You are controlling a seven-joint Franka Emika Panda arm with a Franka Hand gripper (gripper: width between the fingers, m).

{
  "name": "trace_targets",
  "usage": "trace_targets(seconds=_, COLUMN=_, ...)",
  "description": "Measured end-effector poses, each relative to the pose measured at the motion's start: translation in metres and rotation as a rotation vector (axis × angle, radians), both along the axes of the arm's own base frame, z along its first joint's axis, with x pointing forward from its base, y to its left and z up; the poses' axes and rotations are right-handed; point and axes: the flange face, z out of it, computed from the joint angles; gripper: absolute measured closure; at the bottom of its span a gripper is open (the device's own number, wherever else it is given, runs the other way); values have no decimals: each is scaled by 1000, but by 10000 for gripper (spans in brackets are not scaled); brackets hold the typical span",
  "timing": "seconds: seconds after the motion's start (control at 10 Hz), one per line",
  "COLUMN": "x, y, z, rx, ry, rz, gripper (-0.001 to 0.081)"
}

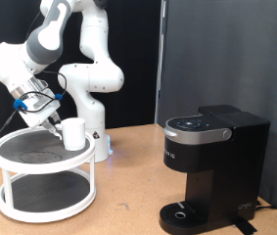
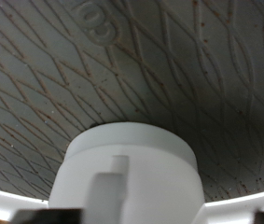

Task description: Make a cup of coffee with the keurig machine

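The cup (image 1: 74, 133), a plain white mug, stands on the top tier of a white two-tier rack (image 1: 40, 196) at the exterior view's left. My gripper (image 1: 53, 117) is right against the cup's left side, just above the rack's dark mat. In the wrist view the cup (image 2: 127, 168) fills the lower middle very close up, with its handle (image 2: 113, 182) turned toward the camera and the patterned mat (image 2: 132, 65) behind it. My fingertips show at the bottom corners. The keurig machine (image 1: 211, 166), black with its lid down, stands at the exterior view's right.
The rack's white rim (image 2: 10, 194) runs close under the cup. The robot's base (image 1: 91, 108) stands behind the rack. Bare wooden table (image 1: 128, 191) lies between the rack and the machine. A dark wall is behind.
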Motion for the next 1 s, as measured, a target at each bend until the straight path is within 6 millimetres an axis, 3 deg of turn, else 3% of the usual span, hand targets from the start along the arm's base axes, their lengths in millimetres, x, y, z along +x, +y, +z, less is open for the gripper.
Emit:
trace_targets(seconds=0.1, x=0, y=0, z=-1, rx=1, ry=2, rz=1, gripper=599)
trace_targets(seconds=0.2, x=0, y=0, z=-2, rx=1, ry=3, rz=2, gripper=599)
trace_targets(seconds=0.3, x=0, y=0, z=-3, rx=1, ry=4, rz=4, gripper=753)
trace_targets(seconds=0.8, x=-1, y=2, z=0, rx=10, ry=20, rz=12, gripper=802)
trace_targets(seconds=1.0, x=-1, y=6, z=15, rx=43, ry=30, rz=7, gripper=804)
